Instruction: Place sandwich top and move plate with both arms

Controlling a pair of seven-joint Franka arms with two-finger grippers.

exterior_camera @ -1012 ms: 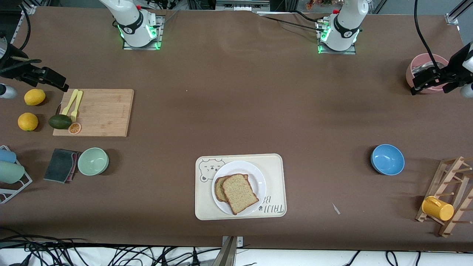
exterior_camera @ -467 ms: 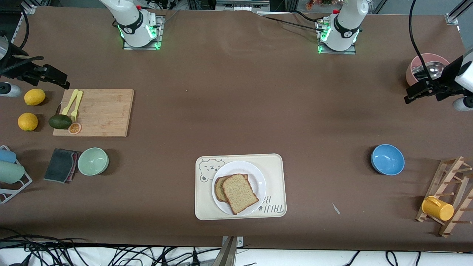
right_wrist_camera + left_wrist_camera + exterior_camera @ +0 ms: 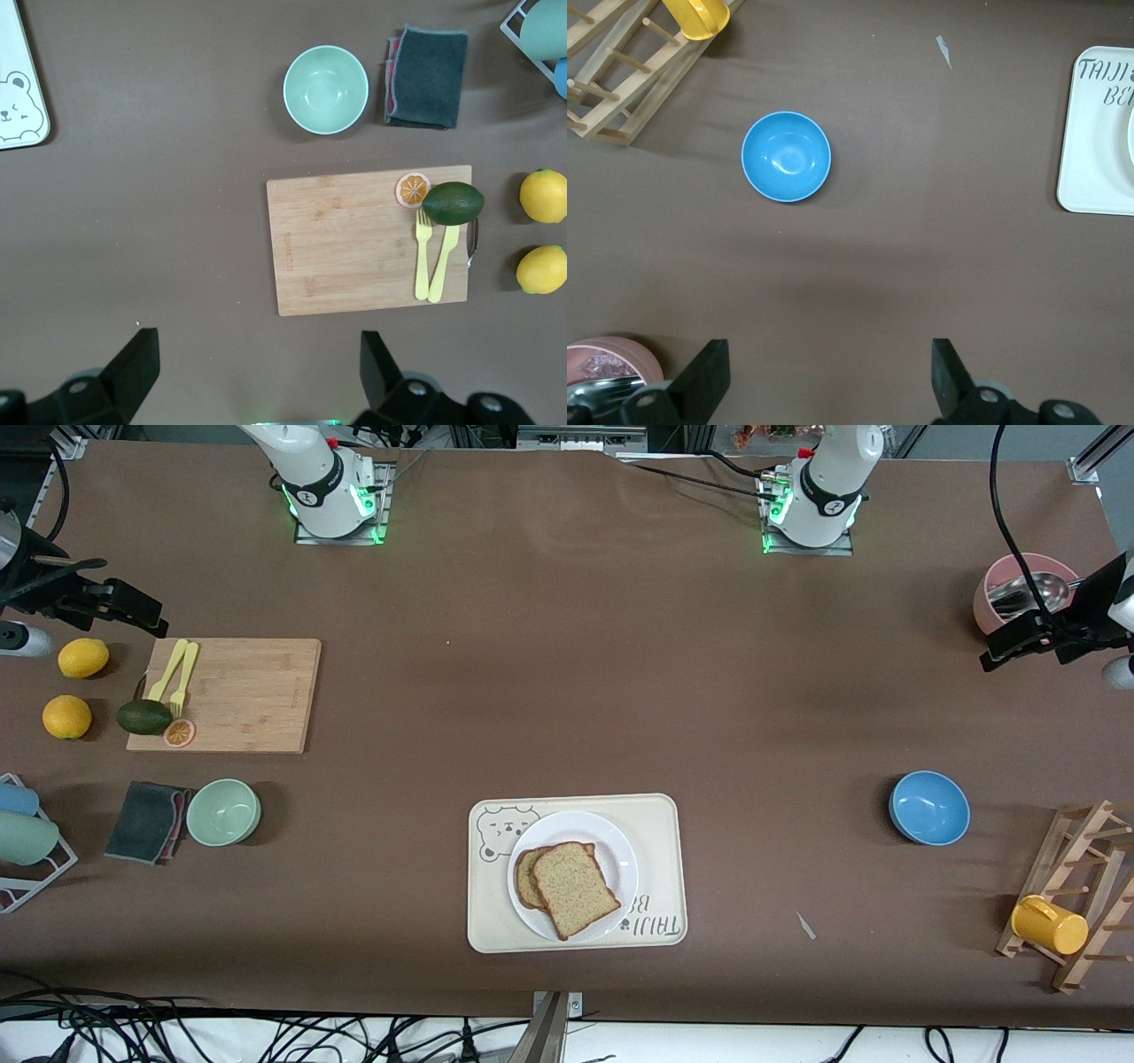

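Front view: speckled tan bread slice [image 3: 576, 888] lying on round white plate [image 3: 620, 849], lower centre of frame, well apart from both hands.

Left wrist view: left hand [image 3: 830, 382] hanging wide open, empty.

Right wrist view: right hand [image 3: 259, 376] gaping likewise, holding nothing.

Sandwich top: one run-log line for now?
sandwich top: on plate | left claw: open, empty | right claw: open, empty

A: Even overhead light; the table [image 3: 567, 691] is clear, with soft shadows beside each bowl.
B: Glare?
A: A faint sheen inside the blue bowl [image 3: 786, 156]. All views sharp.
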